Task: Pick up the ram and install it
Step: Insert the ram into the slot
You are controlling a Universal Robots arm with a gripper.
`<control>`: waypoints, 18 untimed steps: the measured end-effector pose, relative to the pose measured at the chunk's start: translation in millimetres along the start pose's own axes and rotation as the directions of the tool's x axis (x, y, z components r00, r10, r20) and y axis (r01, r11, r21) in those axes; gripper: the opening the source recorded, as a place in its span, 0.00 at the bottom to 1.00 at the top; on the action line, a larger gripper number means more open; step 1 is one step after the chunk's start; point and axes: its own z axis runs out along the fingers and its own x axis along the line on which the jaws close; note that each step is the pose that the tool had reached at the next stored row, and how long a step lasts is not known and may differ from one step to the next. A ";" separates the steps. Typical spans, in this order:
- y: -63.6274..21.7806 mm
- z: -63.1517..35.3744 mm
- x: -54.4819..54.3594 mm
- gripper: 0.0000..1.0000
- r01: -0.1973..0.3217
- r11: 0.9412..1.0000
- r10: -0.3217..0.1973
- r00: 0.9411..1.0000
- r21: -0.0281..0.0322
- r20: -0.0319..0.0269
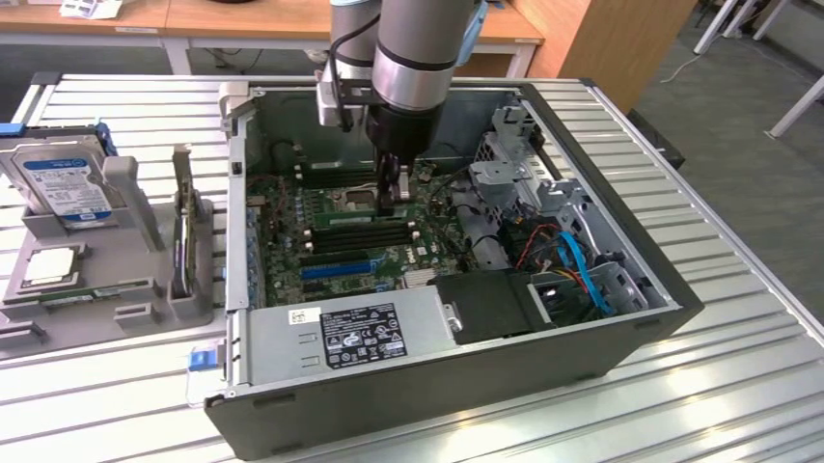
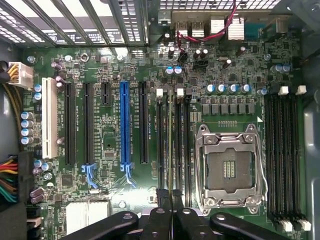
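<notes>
Gripper (image 1: 397, 191): fingers narrow, pinched on the ram (image 2: 170, 140). Ram: held on edge inside the computer case (image 1: 425, 386), along the motherboard's memory slots (image 2: 178, 145), beside the processor socket (image 2: 230, 167). Whether it is seated cannot be told.

Lighting's pretty decent here: bright, even room light from overhead in the exterior view, with a soft sheen off the ribbed metal bench (image 1: 721, 386) toward the exterior view's right. Inside the case (image 1: 425, 410) it's dimmer, darkest under the arm (image 1: 412, 58). In the wrist view the motherboard (image 2: 105, 145) is evenly lit, the vent slots (image 2: 75, 20) are blown out white, and the fingers (image 2: 161, 220) are just dark, soft shapes.
</notes>
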 end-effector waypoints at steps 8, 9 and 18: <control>-0.1 2.8 0.2 0.11 0.000 1.000 0.000 1.000 0.000 0.000; -0.1 2.8 0.2 0.11 0.000 1.000 0.000 1.000 0.000 0.000; -0.1 2.9 0.2 0.11 0.016 1.000 -0.016 1.000 0.000 -0.001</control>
